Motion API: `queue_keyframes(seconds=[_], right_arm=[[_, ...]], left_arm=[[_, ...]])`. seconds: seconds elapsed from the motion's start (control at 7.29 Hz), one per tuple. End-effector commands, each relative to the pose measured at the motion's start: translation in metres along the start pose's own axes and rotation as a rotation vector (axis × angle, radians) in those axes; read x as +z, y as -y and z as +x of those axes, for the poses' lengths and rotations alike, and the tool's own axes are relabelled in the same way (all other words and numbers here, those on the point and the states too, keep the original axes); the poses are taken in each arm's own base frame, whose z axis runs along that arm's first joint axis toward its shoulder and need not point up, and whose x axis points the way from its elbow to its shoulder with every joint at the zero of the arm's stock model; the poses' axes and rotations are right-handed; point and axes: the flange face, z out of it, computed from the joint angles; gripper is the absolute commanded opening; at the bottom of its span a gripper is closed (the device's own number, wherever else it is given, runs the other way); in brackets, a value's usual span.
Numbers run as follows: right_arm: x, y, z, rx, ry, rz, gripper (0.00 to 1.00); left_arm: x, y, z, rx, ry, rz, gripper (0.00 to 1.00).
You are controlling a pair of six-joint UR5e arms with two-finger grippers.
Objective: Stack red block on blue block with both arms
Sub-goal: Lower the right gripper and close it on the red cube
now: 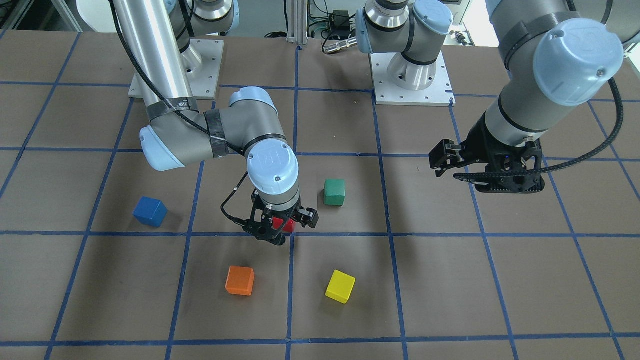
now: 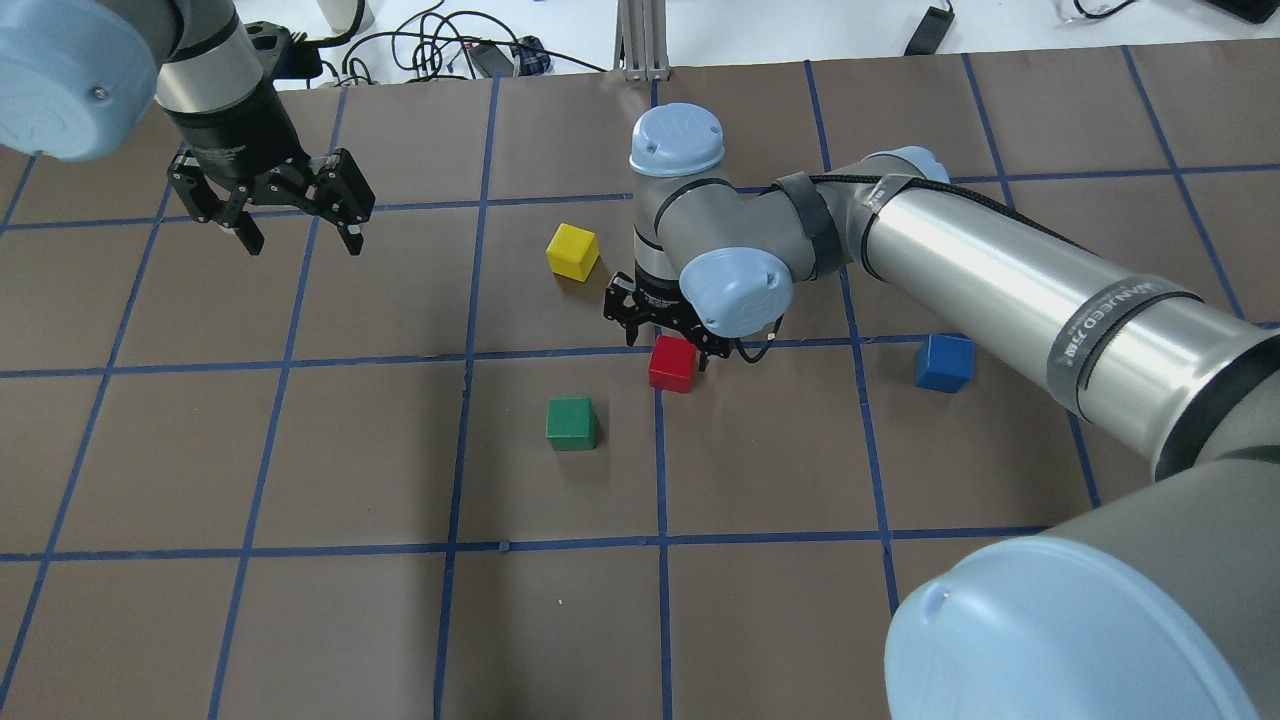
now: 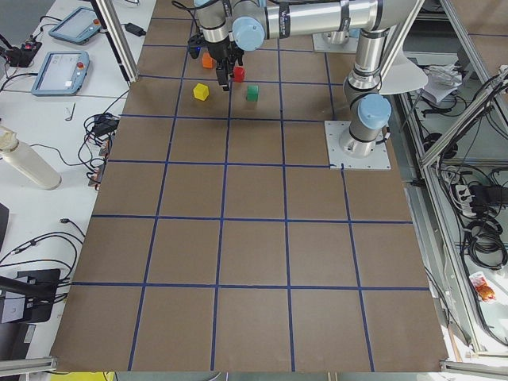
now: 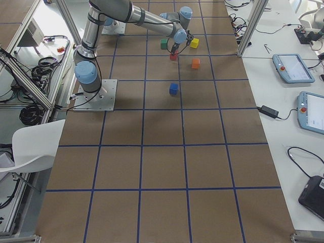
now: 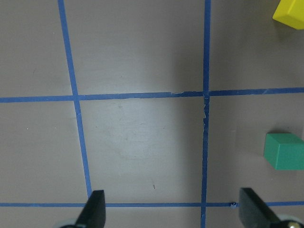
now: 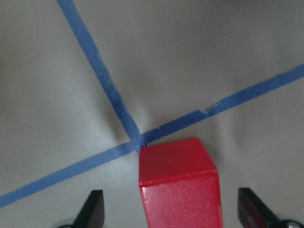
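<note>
— Two grippers: how do your views show them?
— Both spread. Your right gripper (image 2: 668,345) straddles the red block (image 2: 672,365) on the table (image 2: 300,450), fingers clear of its sides. Your left gripper (image 2: 302,244) hovers well apart.
— And blue?
— The blue block (image 2: 944,362) sits alone, nearer the right arm.

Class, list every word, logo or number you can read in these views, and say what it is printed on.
"WANJEED", then blurred characters: black strap on the right arm, overhead view; reading uncertain.
"UR" logo, embossed: blue joint cap at that arm's wrist, front-facing view.
No lettering: red block, blue block.
Too small to read: teach pendants, side views.
</note>
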Motion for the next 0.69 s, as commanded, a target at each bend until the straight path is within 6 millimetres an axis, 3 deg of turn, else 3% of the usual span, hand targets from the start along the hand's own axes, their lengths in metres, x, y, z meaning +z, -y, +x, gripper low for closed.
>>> queue_keyframes(seconds=[0.0,0.55], right_arm=[[0.0119,-0.0059,0.0064,0.003,-0.018,-0.021,0.98],[0.0092,-0.0054,0.0053,0.005,-0.010,-0.015,0.11]], left_arm=[[0.0007,0.0004,-0.0001,0.000,0.001,-0.002,1.00],[0.0016,0.0008,0.0000,0.000,-0.001,-0.004,1.00]])
